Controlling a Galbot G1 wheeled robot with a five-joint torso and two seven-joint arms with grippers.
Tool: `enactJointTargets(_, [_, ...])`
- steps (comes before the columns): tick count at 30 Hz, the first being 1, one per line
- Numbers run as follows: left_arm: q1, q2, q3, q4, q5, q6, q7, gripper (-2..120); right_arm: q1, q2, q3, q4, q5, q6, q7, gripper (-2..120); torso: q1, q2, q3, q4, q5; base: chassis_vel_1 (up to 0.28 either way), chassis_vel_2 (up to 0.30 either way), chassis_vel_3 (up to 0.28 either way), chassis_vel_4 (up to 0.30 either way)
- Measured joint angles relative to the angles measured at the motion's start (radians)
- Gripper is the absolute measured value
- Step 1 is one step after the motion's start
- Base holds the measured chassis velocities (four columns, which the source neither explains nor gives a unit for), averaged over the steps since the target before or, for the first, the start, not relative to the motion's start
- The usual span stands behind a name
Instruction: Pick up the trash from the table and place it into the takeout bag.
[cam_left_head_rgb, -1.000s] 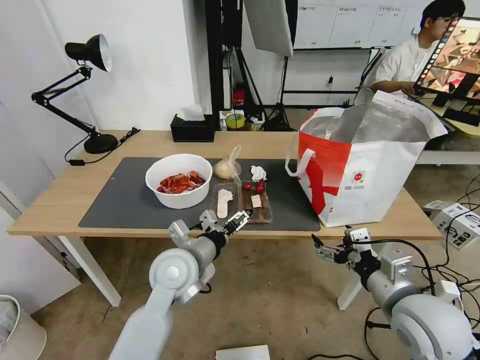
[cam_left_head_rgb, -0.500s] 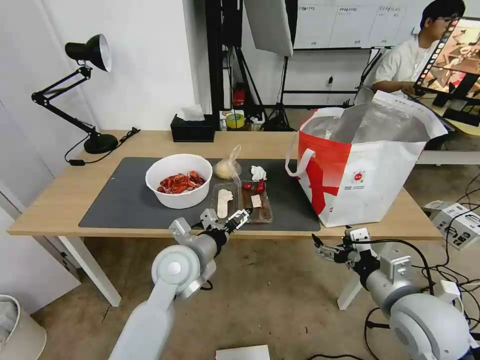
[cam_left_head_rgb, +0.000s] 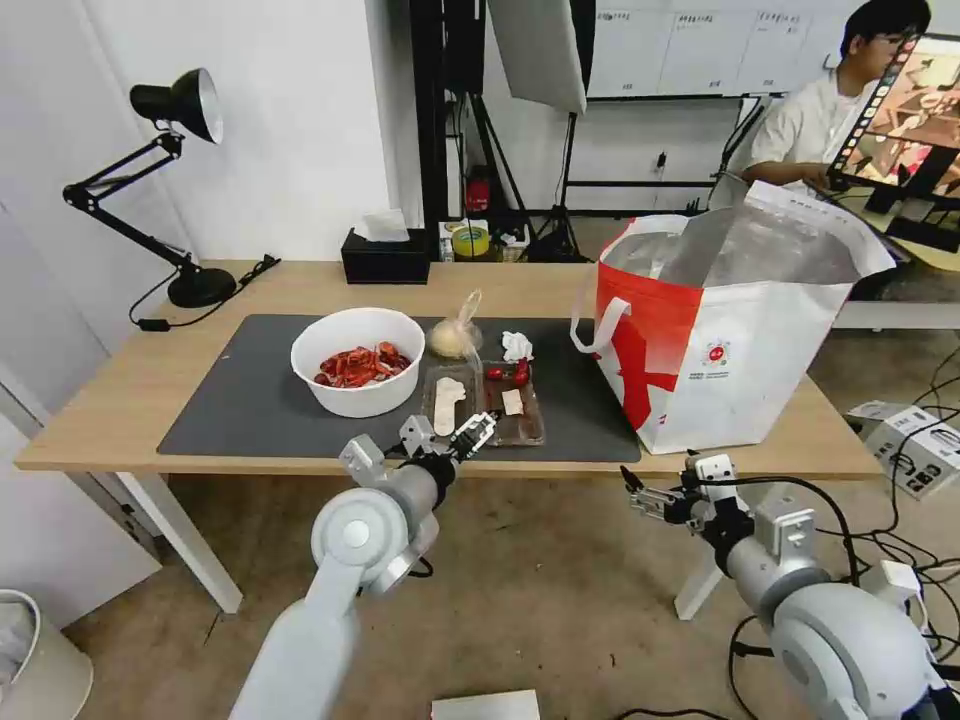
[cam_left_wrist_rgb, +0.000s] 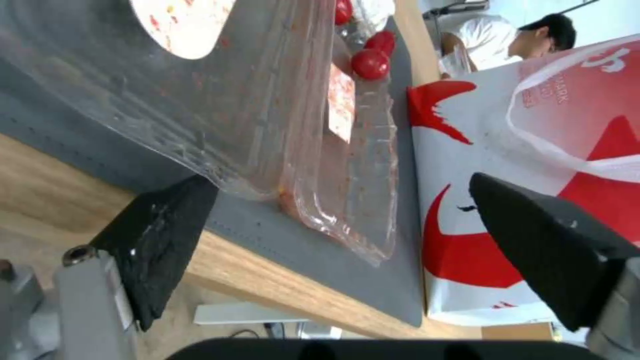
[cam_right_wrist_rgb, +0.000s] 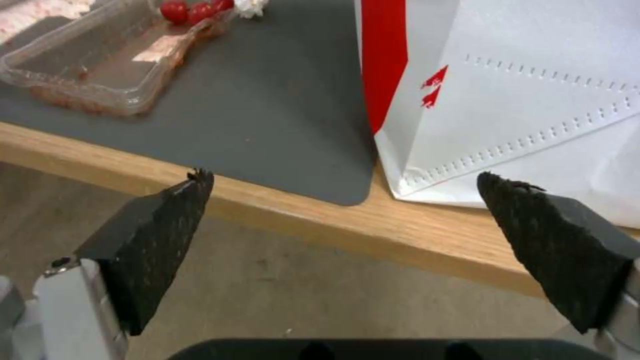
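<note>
Now we are holding our left gripper (cam_left_head_rgb: 472, 436) spread wide at the near edge of the clear hinged plastic tray (cam_left_head_rgb: 484, 402), which is lying on the table's (cam_left_head_rgb: 120, 400) dark grey mat (cam_left_head_rgb: 250, 400). Our right gripper (cam_left_head_rgb: 640, 492) is hanging unclenched just off the table edge, near the takeout bag (cam_left_head_rgb: 730, 330).

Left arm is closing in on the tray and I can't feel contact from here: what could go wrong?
The left gripper, open, meets the clear hinged tray at its thin edge: it may slide or flex rather than seat. Tilted, the red pieces inside could roll out. The takeout bag stands close beside it.
</note>
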Motion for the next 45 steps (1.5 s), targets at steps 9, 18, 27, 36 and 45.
enactJointTargets(9, [0.016,0.005,-0.007,-0.024,0.021,-0.024,0.005,100,-0.002,0.003,-0.005,-0.003,-0.007,0.007,-0.001,100,0.000,0.000,0.000,0.0000,0.0000,0.000,0.000,0.000,0.000])
enactJointTargets(18, [0.029,0.002,-0.013,-0.041,0.052,-0.063,0.043,100,-0.002,0.007,-0.011,-0.005,-0.011,0.007,-0.001,100,0.000,0.000,0.000,0.0000,0.0000,0.000,0.000,0.000,0.000])
enactJointTargets(27, [0.038,0.012,-0.018,-0.071,0.078,-0.079,0.081,100,-0.009,0.005,-0.008,-0.003,-0.012,0.008,-0.002,100,0.000,0.000,0.000,0.0000,0.0000,0.000,0.000,0.000,0.000])
enactJointTargets(36, [0.015,0.031,-0.027,-0.076,0.073,-0.100,0.098,100,-0.016,0.013,-0.008,0.001,-0.016,0.008,-0.002,100,0.000,0.000,0.000,0.0000,-0.0001,0.000,0.000,0.000,0.000])
enactJointTargets(45, [0.001,0.030,-0.021,-0.077,0.070,-0.102,0.106,100,-0.016,0.016,-0.007,0.001,-0.019,0.009,-0.002,100,0.000,0.000,0.000,0.0000,0.0000,0.000,0.000,0.000,0.000])
